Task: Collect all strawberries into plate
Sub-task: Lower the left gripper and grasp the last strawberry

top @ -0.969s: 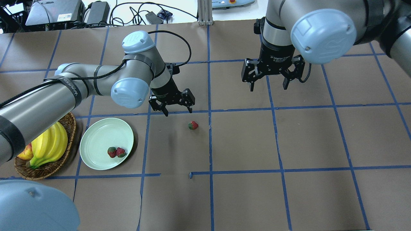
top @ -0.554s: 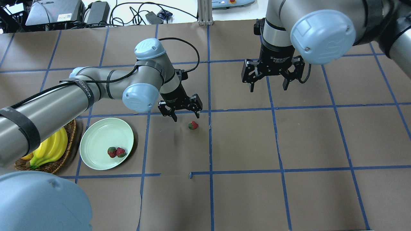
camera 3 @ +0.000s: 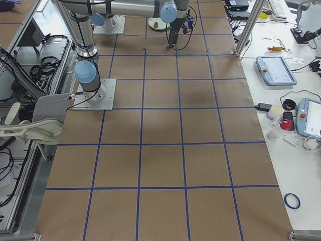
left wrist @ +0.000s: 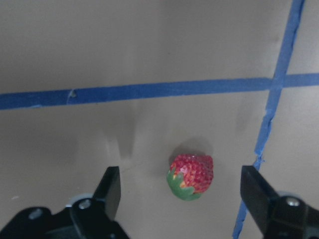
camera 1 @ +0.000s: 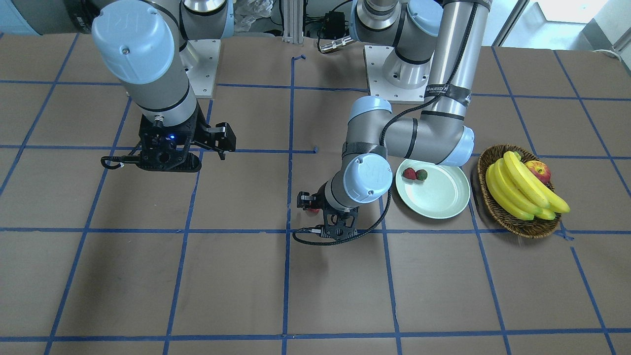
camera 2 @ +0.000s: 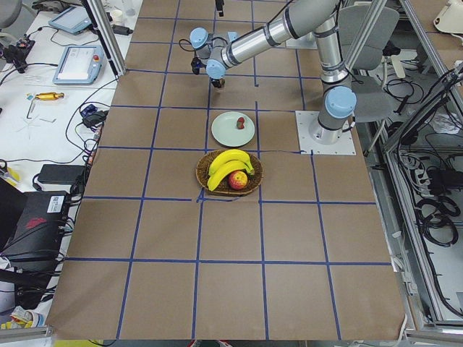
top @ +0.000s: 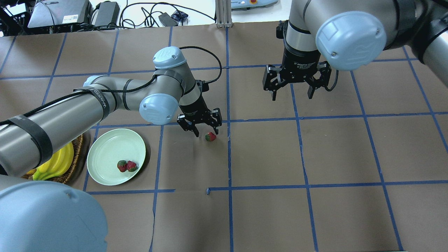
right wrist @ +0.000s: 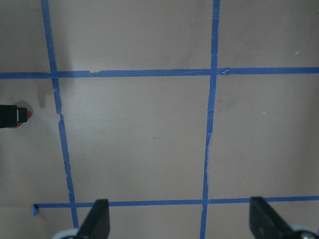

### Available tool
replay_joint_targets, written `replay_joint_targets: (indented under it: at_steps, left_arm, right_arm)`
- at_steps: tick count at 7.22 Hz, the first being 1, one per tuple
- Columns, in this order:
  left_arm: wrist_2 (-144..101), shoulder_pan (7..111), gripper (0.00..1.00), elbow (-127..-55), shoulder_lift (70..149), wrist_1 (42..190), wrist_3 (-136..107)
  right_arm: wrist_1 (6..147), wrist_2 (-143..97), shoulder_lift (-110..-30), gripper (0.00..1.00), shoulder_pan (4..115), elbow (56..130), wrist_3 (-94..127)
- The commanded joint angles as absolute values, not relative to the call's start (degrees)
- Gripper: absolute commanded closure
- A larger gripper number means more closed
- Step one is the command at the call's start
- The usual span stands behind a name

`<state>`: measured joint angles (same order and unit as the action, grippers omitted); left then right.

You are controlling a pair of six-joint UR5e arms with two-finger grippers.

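One loose strawberry (top: pixel 210 137) lies on the brown table beside a blue tape line. My left gripper (top: pixel 207 133) is open and hangs low over it, one finger on each side. The left wrist view shows the strawberry (left wrist: pixel 192 175) between the open fingers (left wrist: pixel 110 188), untouched. Two more strawberries (top: pixel 122 165) (top: pixel 132 166) sit together near the front edge of the pale green plate (top: pixel 112 145). That plate (camera 1: pixel 438 195) lies to the left of the loose berry. My right gripper (top: pixel 292 96) is open and empty, held high over the table's far right half.
A wicker basket (camera 1: pixel 530 229) with bananas (camera 1: pixel 517 185) and an apple (camera 1: pixel 538 170) stands just left of the plate, at the table's left end. My left arm's elbow (top: pixel 159 108) reaches over the area between plate and berry. Blue tape lines grid the table.
My left gripper has moved right and down, from behind the loose strawberry to straddling it. The right arm has stayed in place.
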<state>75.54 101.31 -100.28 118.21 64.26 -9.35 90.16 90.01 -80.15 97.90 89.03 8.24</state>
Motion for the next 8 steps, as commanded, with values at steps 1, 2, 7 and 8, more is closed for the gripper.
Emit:
replay_joint_targets:
  at_steps: [1,2,7,8]
  left_arm:
    - [75.50,101.60,0.39,-100.28,118.30,64.34,-9.49]
    - [75.50,101.60,0.52,-100.28,118.30,64.34,-9.49]
    - [76.02,101.60,1.00,-99.85,116.47,64.77,-9.05]
    - [76.98,100.91,1.00,-99.32,115.06,65.38,-8.27]
  right_arm:
    - [90.18,90.00,-80.07,0.00,97.91,89.03,8.26]
    - [90.18,90.00,-80.07,0.00,97.91,89.03,8.26]
    - [90.18,90.00,-80.07,0.00,98.00,89.12,8.26]
    - [90.18,90.00,-80.07,0.00,97.91,89.03,8.26]
